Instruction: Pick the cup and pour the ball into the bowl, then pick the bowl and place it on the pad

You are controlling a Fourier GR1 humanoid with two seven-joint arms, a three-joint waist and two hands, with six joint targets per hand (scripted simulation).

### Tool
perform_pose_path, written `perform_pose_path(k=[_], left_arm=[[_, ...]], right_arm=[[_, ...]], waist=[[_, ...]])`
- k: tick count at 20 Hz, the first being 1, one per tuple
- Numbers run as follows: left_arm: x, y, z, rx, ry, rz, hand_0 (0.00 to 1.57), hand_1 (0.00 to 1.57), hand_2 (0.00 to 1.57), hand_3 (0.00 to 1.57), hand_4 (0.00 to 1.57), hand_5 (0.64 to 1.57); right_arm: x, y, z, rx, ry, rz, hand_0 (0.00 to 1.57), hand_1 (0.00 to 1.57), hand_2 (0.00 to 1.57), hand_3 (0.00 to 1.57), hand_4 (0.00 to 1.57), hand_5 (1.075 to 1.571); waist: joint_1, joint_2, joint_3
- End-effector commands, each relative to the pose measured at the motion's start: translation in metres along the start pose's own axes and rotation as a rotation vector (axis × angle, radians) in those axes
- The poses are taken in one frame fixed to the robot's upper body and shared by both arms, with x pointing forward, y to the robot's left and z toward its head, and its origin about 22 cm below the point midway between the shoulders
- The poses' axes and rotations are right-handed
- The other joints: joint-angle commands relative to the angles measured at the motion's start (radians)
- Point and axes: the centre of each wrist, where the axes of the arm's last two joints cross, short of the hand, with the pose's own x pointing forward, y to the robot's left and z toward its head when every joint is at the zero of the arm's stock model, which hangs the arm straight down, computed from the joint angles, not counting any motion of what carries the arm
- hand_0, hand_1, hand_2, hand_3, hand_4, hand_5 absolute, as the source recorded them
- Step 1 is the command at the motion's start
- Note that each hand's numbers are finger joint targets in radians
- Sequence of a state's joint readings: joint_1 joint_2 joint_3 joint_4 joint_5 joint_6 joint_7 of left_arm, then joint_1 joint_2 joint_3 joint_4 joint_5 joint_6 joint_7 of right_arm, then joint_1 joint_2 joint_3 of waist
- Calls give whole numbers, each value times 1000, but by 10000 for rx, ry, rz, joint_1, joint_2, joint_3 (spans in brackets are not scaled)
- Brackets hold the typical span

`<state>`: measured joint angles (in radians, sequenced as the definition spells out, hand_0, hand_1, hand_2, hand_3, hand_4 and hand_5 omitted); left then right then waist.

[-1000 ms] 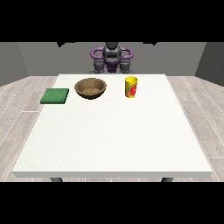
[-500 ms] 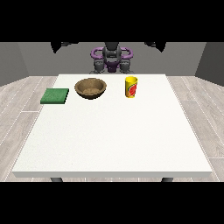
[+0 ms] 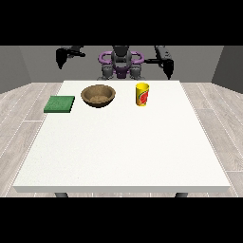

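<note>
Yellow cup (image 3: 142, 94) stands upright on my white worktop (image 3: 123, 142), just right of the wooden bowl (image 3: 98, 95); green pad (image 3: 60, 104) lies at the left edge. I see the robot hand at the view's left (image 3: 60, 59) and the one at the view's right (image 3: 168, 67) hanging beyond the far edge, holding nothing; their fingers I cannot make out.

White table (image 3: 123, 152): green pad (image 3: 60, 104) on left edge, wooden bowl (image 3: 98, 95), yellow cup (image 3: 142, 94).
</note>
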<state>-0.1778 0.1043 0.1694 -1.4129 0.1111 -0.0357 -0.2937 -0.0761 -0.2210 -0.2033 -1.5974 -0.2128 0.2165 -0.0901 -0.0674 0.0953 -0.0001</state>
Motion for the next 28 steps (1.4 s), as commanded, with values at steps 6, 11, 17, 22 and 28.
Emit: perform_pose_path(k=[6, 11, 17, 22, 28], left_arm=[[-59, -34, 10, 346, -938, -341, 0, 0, 0, 0, 0, 1523], [-70, -10, -16, 826, -794, -409, 0, 0, 0, 0, 0, 1518], [-94, -26, -13, 715, -1278, -470, 0, 0, 0, 0, 0, 1520], [-101, -28, -19, 1112, -1089, -642, 0, 0, 0, 0, 0, 1523], [-113, -45, -1, 418, -907, -2568, 1018, 1018, 1101, 888, 1467, 776]], right_arm=[[-5, -4, -7, 526, -1256, 210, 0, 0, 0, 0, 0, 1570], [-3, -20, -6, 727, -1238, -120, 0, 0, 0, 0, 0, 1570], [-9, -2, -15, 743, -1475, 3, 0, 0, 0, 0, 0, 1571], [-7, -20, -14, 1082, -1326, -8, 0, 0, 0, 0, 0, 1571], [0, -14, -27, 814, -1167, 91, 0, 0, 0, 0, 0, 1570]], waist=[[-588, 1417, -3], [-845, 1381, -3], [-786, 1845, -5], [-965, 1814, -5], [-1034, 1570, -3]])
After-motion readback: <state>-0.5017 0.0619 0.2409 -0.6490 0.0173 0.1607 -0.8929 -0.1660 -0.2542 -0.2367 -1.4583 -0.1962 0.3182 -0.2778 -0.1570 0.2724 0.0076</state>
